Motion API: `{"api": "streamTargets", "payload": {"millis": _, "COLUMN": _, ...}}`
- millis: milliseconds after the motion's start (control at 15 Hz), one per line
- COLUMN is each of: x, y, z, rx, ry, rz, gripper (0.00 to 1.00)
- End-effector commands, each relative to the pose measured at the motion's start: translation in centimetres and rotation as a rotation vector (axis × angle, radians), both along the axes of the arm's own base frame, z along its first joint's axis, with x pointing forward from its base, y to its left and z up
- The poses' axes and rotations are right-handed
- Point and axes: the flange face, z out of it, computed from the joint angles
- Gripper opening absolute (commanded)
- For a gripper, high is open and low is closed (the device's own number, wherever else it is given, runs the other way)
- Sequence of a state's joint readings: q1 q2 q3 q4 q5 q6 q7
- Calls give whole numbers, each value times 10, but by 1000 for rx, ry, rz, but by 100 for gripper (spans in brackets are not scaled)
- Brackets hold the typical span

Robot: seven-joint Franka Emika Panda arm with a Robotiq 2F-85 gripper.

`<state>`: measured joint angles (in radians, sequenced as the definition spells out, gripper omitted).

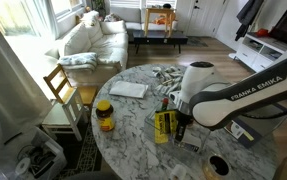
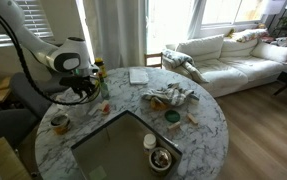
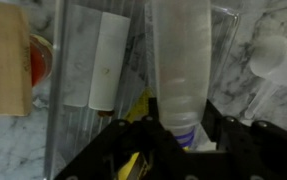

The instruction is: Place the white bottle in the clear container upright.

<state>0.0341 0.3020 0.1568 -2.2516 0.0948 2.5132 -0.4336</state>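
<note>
Two fingers (image 3: 233, 145) of your gripper (image 3: 186, 128) clamp the bottle (image 3: 173, 60) by its blue end, and you hold it over the clear bin (image 2: 98, 131). At the bin's near corner sit a white-capped bottle and an open jar; inside or beside, you cannot tell.

The arm (image 2: 28, 35) reaches over a round marble table (image 2: 208, 120), its gripper (image 2: 83, 90) hanging near an amber jar (image 2: 60, 123). The clear container (image 2: 108, 150) lies on the table below the gripper.
</note>
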Motion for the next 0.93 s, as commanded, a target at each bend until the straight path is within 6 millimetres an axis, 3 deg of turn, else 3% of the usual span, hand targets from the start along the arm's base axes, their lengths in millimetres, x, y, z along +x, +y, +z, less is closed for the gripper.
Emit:
{"api": "streamTargets", "payload": {"millis": 0, "x": -3, "y": -3, "z": 3, "rx": -12, "ry": 11, "rz": 32, "gripper": 20}}
{"api": "streamTargets", "payload": {"millis": 467, "x": -28, "y": -34, "z": 34, "rx": 112, "ry": -31, "rz": 68, "gripper": 20}}
{"api": "streamTargets", "payload": {"millis": 867, "x": -63, "y": -52, "z": 66, "rx": 206, "ry": -79, "rz": -61, "gripper": 20}}
